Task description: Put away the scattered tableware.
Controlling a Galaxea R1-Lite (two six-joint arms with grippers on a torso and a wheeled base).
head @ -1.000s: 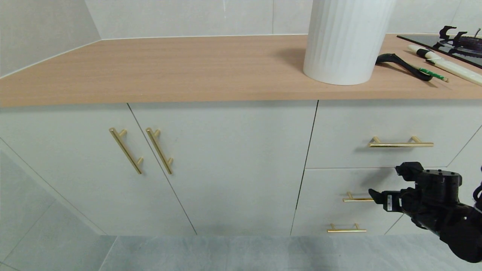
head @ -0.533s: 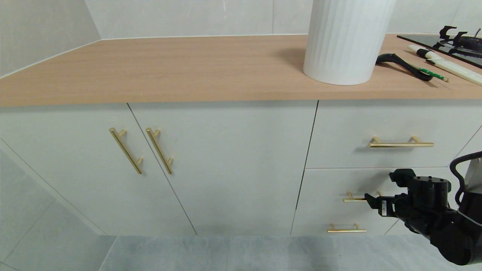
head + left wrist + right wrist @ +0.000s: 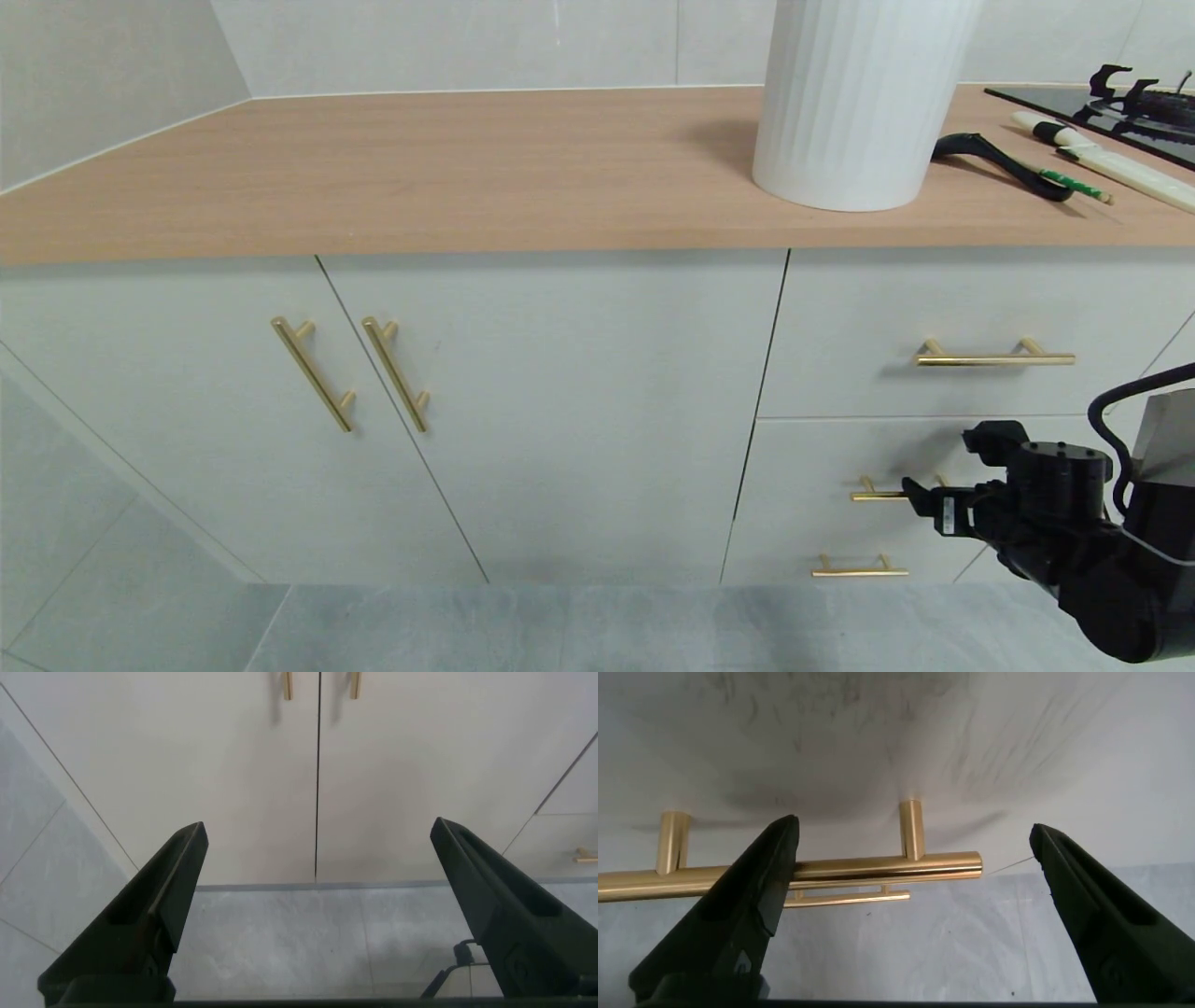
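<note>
Tableware (image 3: 962, 143) on counter (image 3: 467, 168), right hand (image 3: 941, 464) at drawer handle (image 3: 876, 496)

Utensils (image 3: 1004, 163) right of canister (image 3: 859, 103), on counter (image 3: 420, 168)

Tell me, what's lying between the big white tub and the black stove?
In the head view, a black spoon, a green-tipped stick and a white-handled utensil lie on the countertop there.

I'm facing a long wooden countertop (image 3: 420, 168) running under a pale tiled wall (image 3: 467, 42). Below it I've got grey cabinet doors (image 3: 560, 411) with gold bar handles (image 3: 313, 373), drawers (image 3: 859, 317) off to my right, and a grey tiled floor (image 3: 560, 630) underneath.
</note>
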